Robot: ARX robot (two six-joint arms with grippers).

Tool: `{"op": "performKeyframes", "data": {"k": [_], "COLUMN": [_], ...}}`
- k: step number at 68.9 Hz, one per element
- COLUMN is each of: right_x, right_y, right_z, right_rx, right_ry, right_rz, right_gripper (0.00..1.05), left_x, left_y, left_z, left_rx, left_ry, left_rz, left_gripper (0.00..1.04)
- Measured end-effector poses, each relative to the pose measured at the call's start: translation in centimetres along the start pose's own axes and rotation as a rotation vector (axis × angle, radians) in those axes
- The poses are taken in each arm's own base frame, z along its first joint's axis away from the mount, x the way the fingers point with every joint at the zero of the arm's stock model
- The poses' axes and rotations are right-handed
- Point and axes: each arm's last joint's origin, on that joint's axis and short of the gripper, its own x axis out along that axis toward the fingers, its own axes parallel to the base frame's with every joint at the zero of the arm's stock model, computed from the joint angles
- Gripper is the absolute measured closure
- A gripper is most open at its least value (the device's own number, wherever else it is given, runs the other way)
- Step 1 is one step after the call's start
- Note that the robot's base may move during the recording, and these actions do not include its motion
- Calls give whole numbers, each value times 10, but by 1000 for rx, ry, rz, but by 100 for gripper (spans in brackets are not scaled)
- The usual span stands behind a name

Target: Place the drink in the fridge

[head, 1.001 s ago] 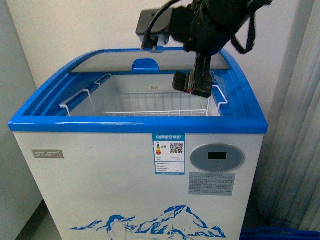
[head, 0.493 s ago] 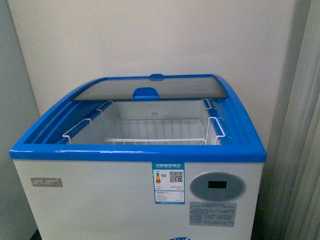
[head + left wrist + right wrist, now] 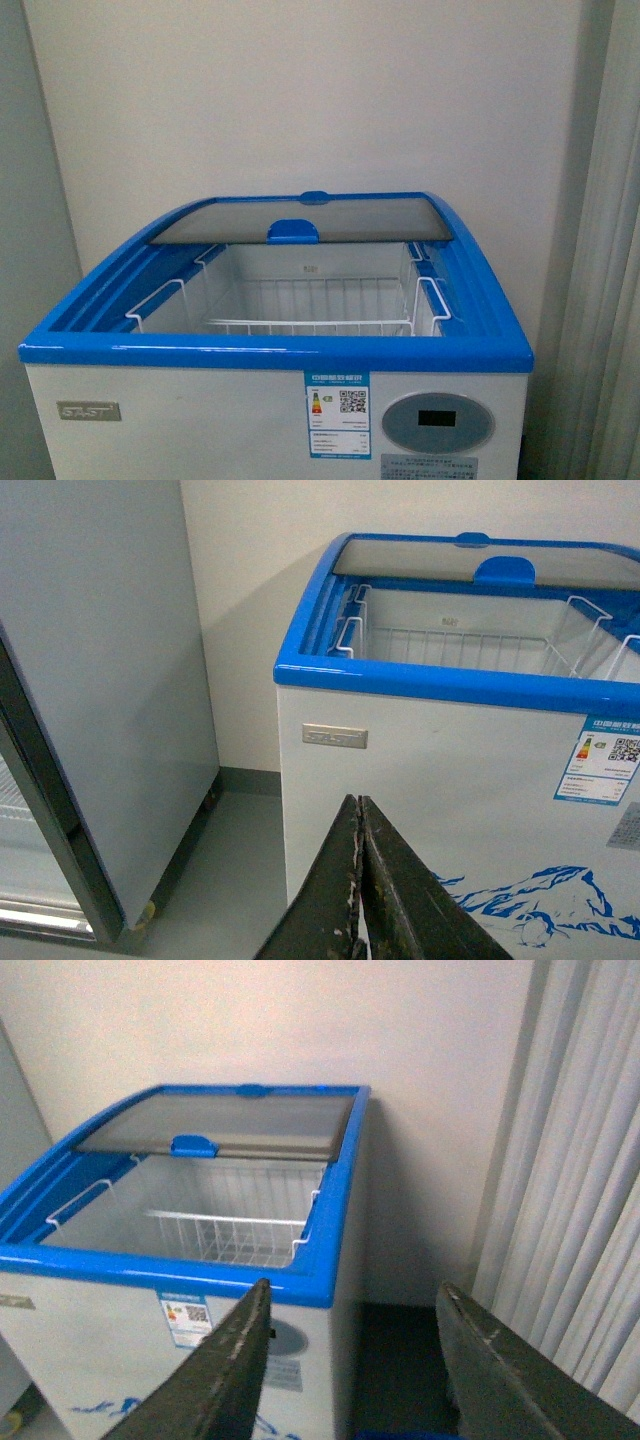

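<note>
The fridge stands against the pale wall with its curved glass lid slid to the back, so the front part of the chest is open. Inside hangs a white wire basket, hooked over the blue rim by its handles, and as far as I can see through the opening it holds nothing; the white liner below it looks bare too. The drink does not show in any of the three views, neither in the basket nor in a gripper.

From the left wrist, the left gripper has its two dark fingers pressed together, with nothing between them, pointing at the fridge's white front panel. A tall grey cabinet on castors stands beside the fridge on that side.

From the right wrist, the right gripper is spread wide and carries nothing, with the fridge's front corner showing between its fingers. A pleated curtain hangs near the fridge on that side.
</note>
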Motion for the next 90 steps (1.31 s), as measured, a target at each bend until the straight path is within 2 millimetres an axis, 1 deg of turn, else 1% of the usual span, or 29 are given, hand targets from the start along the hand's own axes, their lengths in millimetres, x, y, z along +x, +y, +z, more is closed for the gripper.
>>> {"op": "performKeyframes", "data": {"k": [8,11,15,36,51,79,84,90], "right_x": [2,1,0,0,0,-1,-1,-1], "right_y": [-5,-7,-15,-17,-17,-17,-17,-17], "right_z": [-27,-33,-43,-79,-92,-103,-111,-110], "right_rx": [-10,-13,-12,-12,-13,-12,-12,-13], "right_ry": [25,20,10,15,17,15,9,3], "right_rz": [-9,27,-8,-12,-13,-12,-10,-12], "right_gripper": [103,102,102,102,102,102,102,102], "left_x": [0,0,0,0,0,0,0,0], "left_y": [0,0,0,0,0,0,0,0], "left_z": [0,0,0,0,0,0,0,0], "left_rx": [0,0,0,0,0,0,0,0], "left_ry": [0,0,0,0,0,0,0,0], "left_rz": [0,0,0,0,0,0,1,0], "left_gripper": [102,102,102,102,102,102,102,102]}}
